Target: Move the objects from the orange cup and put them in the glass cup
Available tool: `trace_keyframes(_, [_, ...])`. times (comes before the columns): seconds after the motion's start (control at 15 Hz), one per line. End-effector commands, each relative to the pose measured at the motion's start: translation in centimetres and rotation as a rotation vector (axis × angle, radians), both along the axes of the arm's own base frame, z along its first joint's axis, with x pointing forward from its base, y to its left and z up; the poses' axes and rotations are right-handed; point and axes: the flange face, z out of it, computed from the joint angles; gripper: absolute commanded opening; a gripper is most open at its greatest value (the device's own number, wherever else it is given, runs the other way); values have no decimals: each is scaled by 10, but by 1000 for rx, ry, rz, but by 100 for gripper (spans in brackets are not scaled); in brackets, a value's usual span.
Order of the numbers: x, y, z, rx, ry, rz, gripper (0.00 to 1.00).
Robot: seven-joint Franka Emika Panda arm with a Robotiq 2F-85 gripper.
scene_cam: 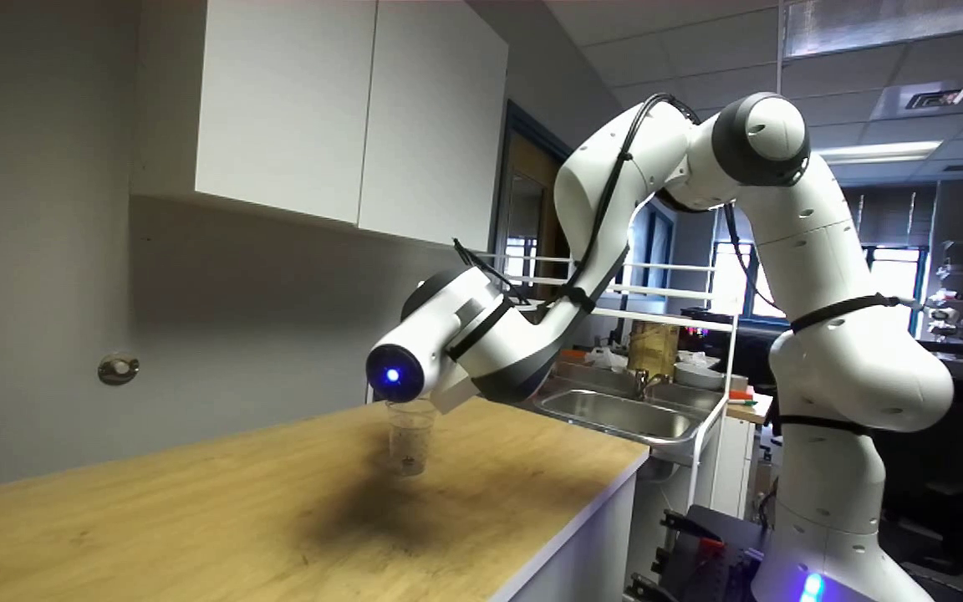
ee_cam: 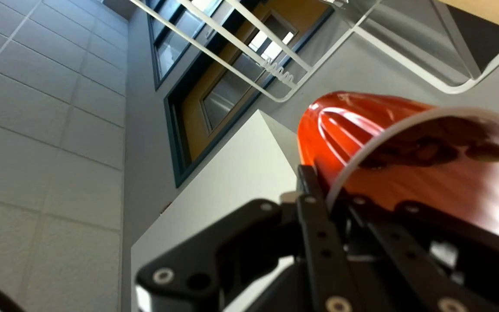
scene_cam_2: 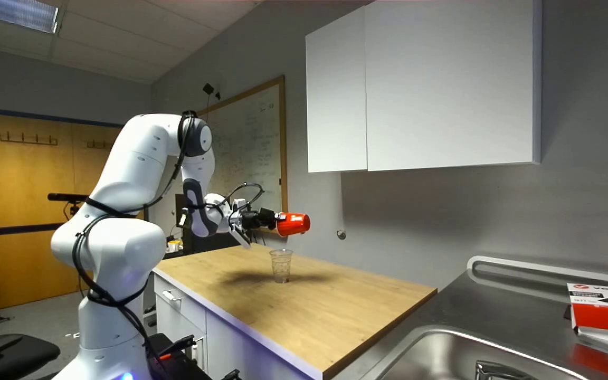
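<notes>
The orange cup is held tipped nearly onto its side, in the air above and slightly to the right of the glass cup in an exterior view. My gripper is shut on the cup's wall at the rim, one finger outside and one inside. In the wrist view the orange cup shows its open mouth, with several small dark brown objects lying inside. The clear glass cup stands upright on the wooden counter; it also shows in an exterior view, with a small dark spot near its bottom. The arm hides the orange cup there.
The wooden counter runs along the grey wall. White wall cabinets hang above it. A metal sink and a red and white box are beside the counter. A white rack stands by the sink.
</notes>
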Motion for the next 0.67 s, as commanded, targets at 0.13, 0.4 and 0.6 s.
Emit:
trace_keyframes(0.13, [-4,1,3,-58,-45,15,5])
trace_keyframes(0.4, [-3,1,1,-92,-57,20,5])
trace_keyframes(0.6, [-1,-1,1,-117,-67,25,5])
